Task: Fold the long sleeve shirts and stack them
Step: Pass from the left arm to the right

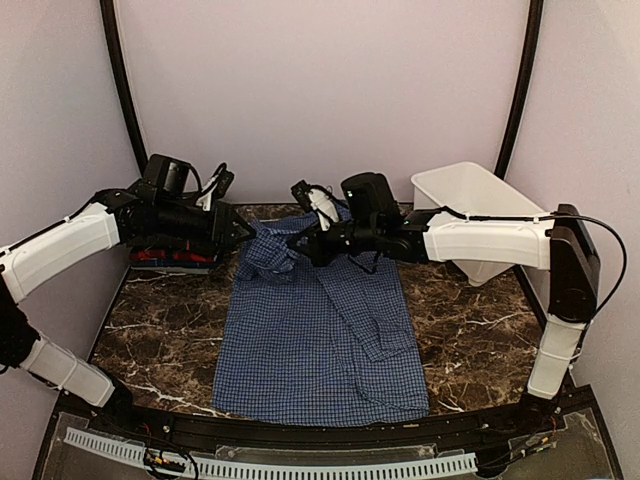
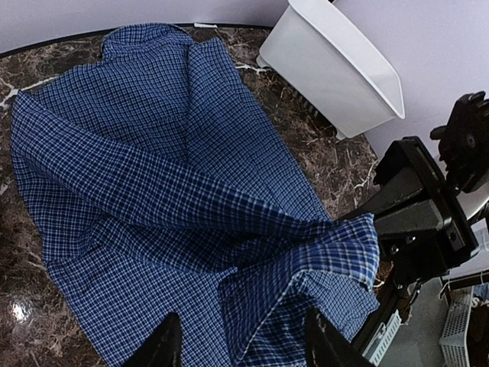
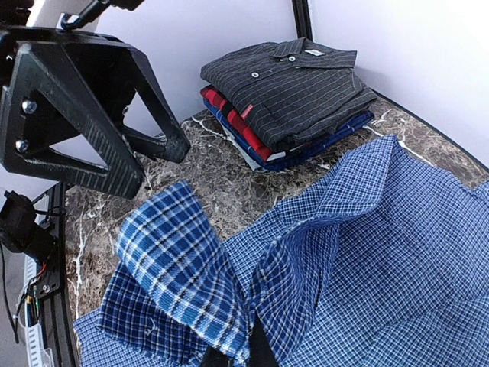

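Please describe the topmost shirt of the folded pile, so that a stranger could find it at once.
On the dark marble table, a folded pile sits beside the spread blue shirt. The topmost shirt is blackish with pale lines, unlike the red shirt beneath it.

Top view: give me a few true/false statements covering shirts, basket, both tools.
1. The blue check shirt lies on the marble table. True.
2. The right tool is shut on the blue check shirt. True.
3. The red shirt tops the folded stack. False: the dark shirt is on top, with red under it.
4. The white basket stands at the table's left. False: it is at the far right.
5. The left tool grips the folded stack. False: it is open, beside the blue check shirt.
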Controlling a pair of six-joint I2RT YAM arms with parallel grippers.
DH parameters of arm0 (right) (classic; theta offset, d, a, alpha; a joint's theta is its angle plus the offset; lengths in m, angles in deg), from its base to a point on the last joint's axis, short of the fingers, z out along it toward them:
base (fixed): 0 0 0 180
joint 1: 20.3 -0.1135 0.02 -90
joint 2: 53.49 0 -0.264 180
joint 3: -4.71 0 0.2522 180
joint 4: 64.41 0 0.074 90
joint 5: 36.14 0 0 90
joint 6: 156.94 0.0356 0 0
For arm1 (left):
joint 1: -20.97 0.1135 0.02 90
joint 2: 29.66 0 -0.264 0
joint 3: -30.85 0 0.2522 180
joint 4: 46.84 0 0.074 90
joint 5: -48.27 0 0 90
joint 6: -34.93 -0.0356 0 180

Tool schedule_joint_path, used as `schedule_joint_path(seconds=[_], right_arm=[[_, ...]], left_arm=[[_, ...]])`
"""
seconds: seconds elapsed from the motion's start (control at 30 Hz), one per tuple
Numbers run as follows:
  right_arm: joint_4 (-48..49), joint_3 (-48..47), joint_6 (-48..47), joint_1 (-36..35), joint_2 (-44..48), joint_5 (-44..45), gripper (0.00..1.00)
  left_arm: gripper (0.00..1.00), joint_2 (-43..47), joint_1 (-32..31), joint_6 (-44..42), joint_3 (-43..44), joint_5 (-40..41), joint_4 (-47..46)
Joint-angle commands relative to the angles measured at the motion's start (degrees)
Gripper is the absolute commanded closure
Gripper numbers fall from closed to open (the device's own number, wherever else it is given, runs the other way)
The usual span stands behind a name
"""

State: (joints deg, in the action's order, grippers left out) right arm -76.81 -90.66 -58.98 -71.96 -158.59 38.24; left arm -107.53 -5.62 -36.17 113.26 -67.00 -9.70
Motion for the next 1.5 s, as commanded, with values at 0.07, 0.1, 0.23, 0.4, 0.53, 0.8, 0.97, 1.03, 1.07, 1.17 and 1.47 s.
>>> schedule_joint_path(seconds=[0.07, 0.1, 0.23, 0.4, 0.53, 0.8, 0.97, 1.03, 1.07, 1.17, 1.47], right_arm=[[0.04, -0.38, -1.31, 0.07, 1.64, -2.77, 1.0], [-0.04, -0.4, -1.29, 0.07, 1.58, -2.64, 1.0], [-0.3, -0.62, -1.11, 0.07, 1.57, -2.66, 1.0], [-0.82, -0.6, -0.73, 0.07, 1.6, -2.64, 1.0], [-0.48, 0.6, -0.05, 0.1, 2.82, -1.76, 1.0], [1.38, 3.27, 3.54, 0.23, 5.71, 1.71, 0.61], [3.68, 6.5, 9.94, 0.93, 9.23, 4.92, 0.35], [2.48, 6.55, 12.61, 1.31, 9.78, 5.87, 0.3], [1.62, 6.36, 14.05, 1.56, 9.9, 6.19, 0.28], [-0.16, 6.61, 17.91, 2.13, 10.8, 5.5, 0.27], [1.45, 10.75, 29.07, 2.56, 11.75, -0.95, 0.26]], left_arm=[[0.48, 1.23, -0.3, -5.19, -3.18, -5.19, 0.41], [0.49, 1.01, -0.35, -5.14, -3.3, -5.47, 0.16], [0.52, -0.31, -1.24, -4.71, -3.57, -6.25, -1.47], [0.58, -2.15, -2.3, -3.44, -3.32, -8.08, -4.56], [0.7, -4.61, -3.98, -3.62, -2.15, -8.13, -4.49], [1.0, -3.64, -6.77, -2.47, -2.55, -3.59, -6.83], [1.0, -1.76, -10.38, -2.44, -3.44, 3.07, -8.96], [1.0, -1.22, -11.66, -2.41, -3.73, 5.7, -9.75], [1.0, -1.1, -12.09, -2.43, -3.8, 7.46, -10.24], [1.0, -1.3, -14.13, -2.73, -3.74, 10.16, -10.52], [1.0, -4.42, -16.11, 2.88, -3.34, 16.92, -14.93]])
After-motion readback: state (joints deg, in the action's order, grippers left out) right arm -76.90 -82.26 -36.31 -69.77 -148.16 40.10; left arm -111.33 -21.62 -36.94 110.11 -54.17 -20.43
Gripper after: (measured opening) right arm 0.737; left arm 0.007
